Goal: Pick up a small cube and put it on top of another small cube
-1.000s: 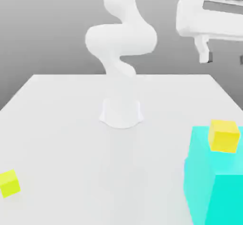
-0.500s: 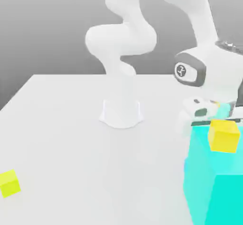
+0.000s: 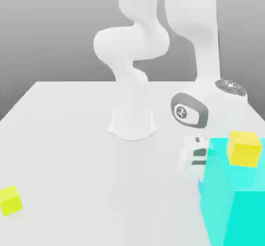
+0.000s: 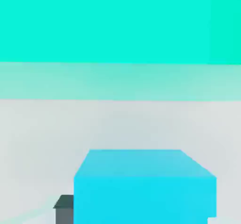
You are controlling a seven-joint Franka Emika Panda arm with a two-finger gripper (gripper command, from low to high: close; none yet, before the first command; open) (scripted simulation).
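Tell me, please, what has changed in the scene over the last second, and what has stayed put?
The arm swung down from the exterior view's upper right to table level beside the large cyan block. Its gripper now sits around a small blue cube, visible in the hand view. The yellow cube on the cyan block and the yellow cube on the table have not moved.

The white counter [image 3: 62, 152] carries the arm's round base [image 3: 132, 124] near its far middle. A small yellow cube [image 3: 10, 200] sits alone close to the near edge at the exterior view's left. At the exterior view's right stands a large cyan block [image 3: 235, 203]. In the hand view a small blue cube [image 4: 143, 187] lies on the counter near that block's wall.
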